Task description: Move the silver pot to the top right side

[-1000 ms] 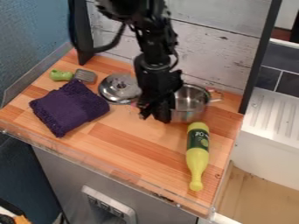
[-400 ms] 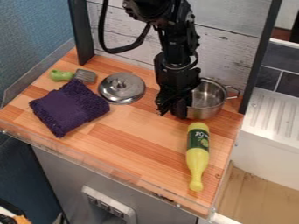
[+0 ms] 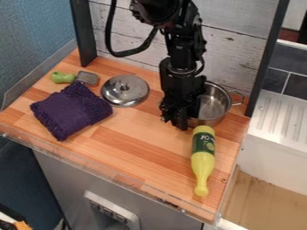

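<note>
My gripper (image 3: 188,121) is by the silver pot (image 3: 215,105), upper right.
I think I put it at the pot's left side so I can push or pull. I can't tell if it's open or pinching. The pot sits upright near the back wall (image 3: 231,49), so the job looks almost done.

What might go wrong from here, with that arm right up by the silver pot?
The yellow bottle lies just in front of the pot, so the pot or the gripper might nudge it and set it rolling. The pot's right handle is near the black post and could knock it if the pot goes further right. With the gripper at its left side, the pot might also tip or swivel if pushed unevenly.
</note>
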